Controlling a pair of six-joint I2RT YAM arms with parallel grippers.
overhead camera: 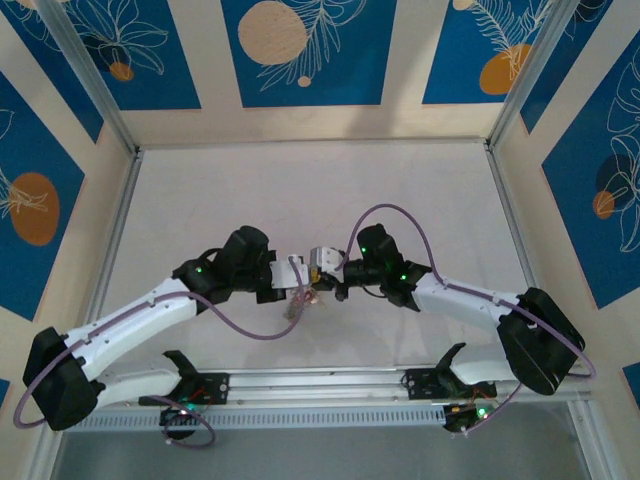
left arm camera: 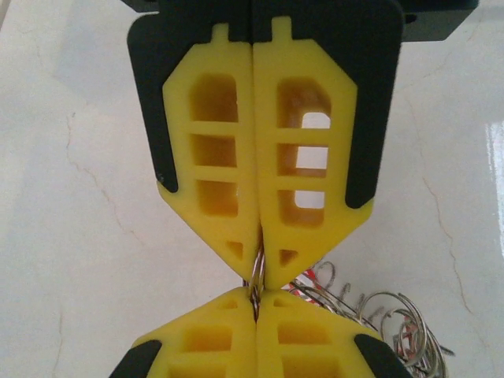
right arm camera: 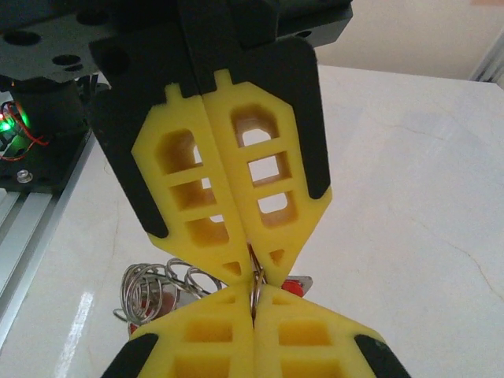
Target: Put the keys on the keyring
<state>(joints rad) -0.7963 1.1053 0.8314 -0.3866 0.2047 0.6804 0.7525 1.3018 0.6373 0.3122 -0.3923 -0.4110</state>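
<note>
Over the middle of the white table point(overhead camera: 300, 190), seen from the top camera, the two arms reached inward until the left gripper point(overhead camera: 298, 272) and the right gripper point(overhead camera: 322, 265) met tip to tip. Both looked closed. A small dark and reddish clump sat just under the meeting point, too small to make out from there.

From the left wrist camera, the left gripper point(left arm camera: 258, 279) had its yellow fingers point(left arm camera: 213, 157) pressed flat together with no gap along their length. A thin strand of silver wire was pinched at the very tips. The right gripper point(left arm camera: 257, 303) came down from the top edge, equally closed, and nipped the same wire, so the two sets of tips nearly touched. Behind and to the right, the rest of the keyring point(left arm camera: 386, 315) showed as a bunch of overlapping silver loops low over the table, with red bits of the keys point(left arm camera: 313, 273) among them.

From the right wrist camera, the right gripper point(right arm camera: 253, 276) was clamped shut on that wire, with the left gripper point(right arm camera: 253, 295) directly opposite it. The keyring point(right arm camera: 153, 287) spread its loops to the left of the tips, and one red head of the keys point(right arm camera: 293, 288) lay just to their right.
</note>
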